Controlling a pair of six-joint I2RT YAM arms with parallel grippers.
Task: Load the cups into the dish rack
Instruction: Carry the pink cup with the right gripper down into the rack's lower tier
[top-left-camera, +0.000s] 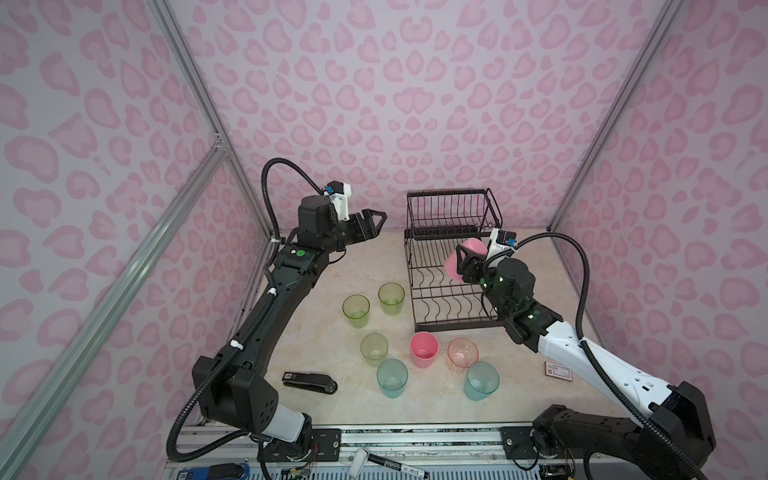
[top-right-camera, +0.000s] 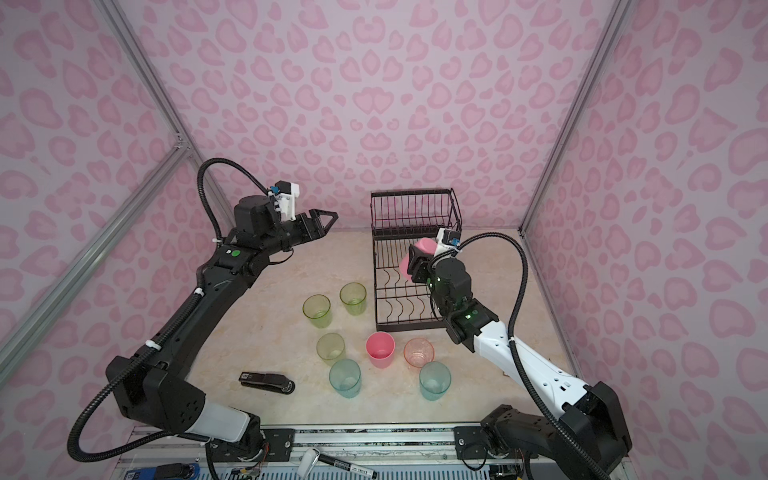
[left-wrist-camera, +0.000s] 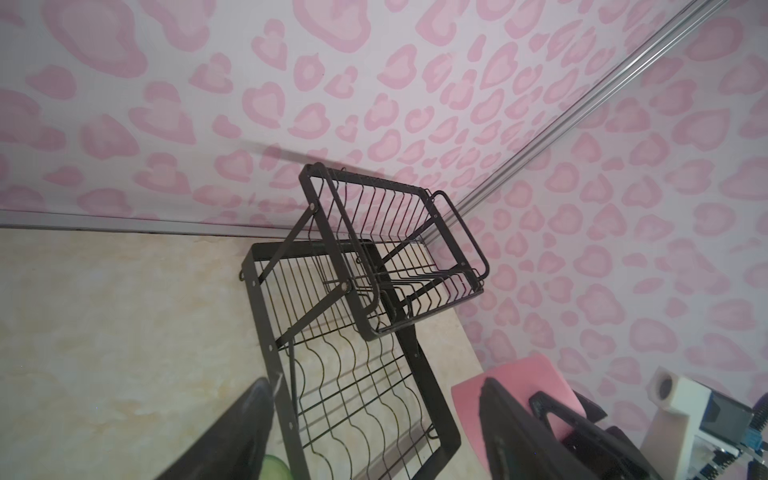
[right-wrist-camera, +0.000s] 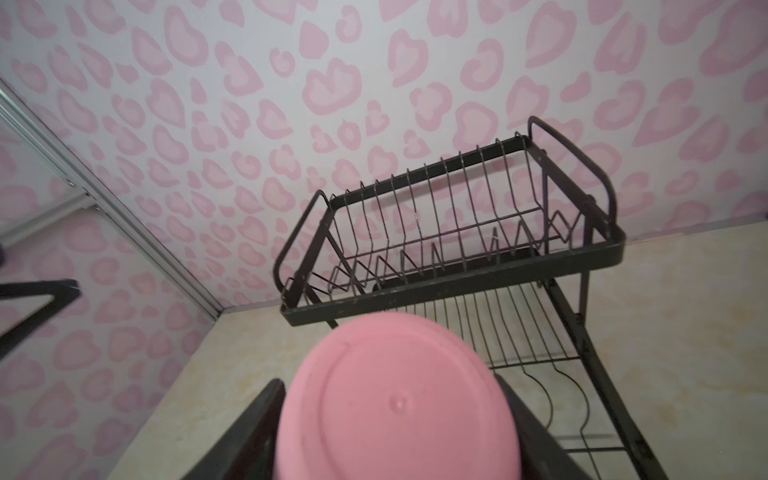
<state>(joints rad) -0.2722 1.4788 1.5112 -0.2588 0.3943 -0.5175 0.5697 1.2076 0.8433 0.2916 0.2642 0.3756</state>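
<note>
- R gripper (top-left-camera: 463, 261) is clamped on a pink cup (right-wrist-camera: 395, 399), one finger on each outer side of the body. Cup base faces the wrist cam and the mouth tips down & away.
- The cup hangs over the dish rack (top-left-camera: 446, 309), above the slotted lower tier and just in front of the upper basket (top-left-camera: 451, 208). Can't tell if the rim touches wire yet.
- L gripper (top-left-camera: 376, 220) is raised, well apart from the rack's left side, fingers spread w/ nothing btwn them.
- Rack looks otherwise empty. Seven cups stand upright on the table (top-left-camera: 365, 266): yellow-green cups (top-left-camera: 356, 309), teal cups (top-left-camera: 392, 376), an orange-pink cup (top-left-camera: 462, 352) and a 2nd pink cup (top-left-camera: 424, 349) just beside the rack's front edge.
- Risk: if the cup is let go while tipped, it lands on wavy wires, rolls & may drop off the open side. Prob. needs the mouth squarely down btwn the wires first.
- Risk: the rim could snag the basket's front bar if the cup moves further in, twisting it in the grip.
- Risk: smooth tapered plastic could slide out toward its narrow end under a light squeeze.
- Risk: the R forearm sits over the rack's front corner. Pulling back low could shove the light rack or knock the 2nd pink cup & orange-pink cup.
</note>
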